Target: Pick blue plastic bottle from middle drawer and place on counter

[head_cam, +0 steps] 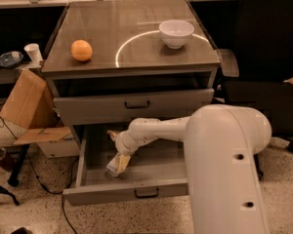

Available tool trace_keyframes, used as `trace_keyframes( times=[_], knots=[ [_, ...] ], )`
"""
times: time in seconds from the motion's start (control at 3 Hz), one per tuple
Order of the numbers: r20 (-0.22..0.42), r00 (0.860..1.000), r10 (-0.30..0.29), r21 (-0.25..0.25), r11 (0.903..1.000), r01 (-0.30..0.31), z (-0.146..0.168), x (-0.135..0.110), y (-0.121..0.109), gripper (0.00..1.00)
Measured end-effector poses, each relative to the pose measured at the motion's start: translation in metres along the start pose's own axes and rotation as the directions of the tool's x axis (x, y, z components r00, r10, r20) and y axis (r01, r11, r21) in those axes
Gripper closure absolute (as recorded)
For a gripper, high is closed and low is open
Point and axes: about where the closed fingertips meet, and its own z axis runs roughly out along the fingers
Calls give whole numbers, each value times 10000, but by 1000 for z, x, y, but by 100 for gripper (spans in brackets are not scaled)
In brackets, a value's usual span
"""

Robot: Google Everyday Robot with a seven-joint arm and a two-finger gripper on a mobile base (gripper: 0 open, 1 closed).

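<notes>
The blue plastic bottle (116,165) lies on its side, pale with a whitish label, in the left part of the pulled-out middle drawer (127,194). My gripper (120,151) reaches down into the drawer from the right on a white arm and sits right over the bottle's upper end, touching or nearly touching it. The counter (136,50) is the glossy grey-brown cabinet top above, with a thin white ring on it.
An orange (81,50) sits on the counter's left and a white bowl (176,32) at its back right. The taller-fronted drawer (136,105) above is slightly open. A cardboard box (27,106) leans at the left. A black chair (268,72) stands at the right.
</notes>
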Motion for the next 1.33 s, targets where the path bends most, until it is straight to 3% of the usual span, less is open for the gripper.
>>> trace_keyframes(
  times=[0.67,1.33],
  knots=[
    [-574,9981,-214,-784,9968,169,35,7,-2,0],
    [-1154,9933,48,-1291,9914,-198,46,22,4,4]
  ],
)
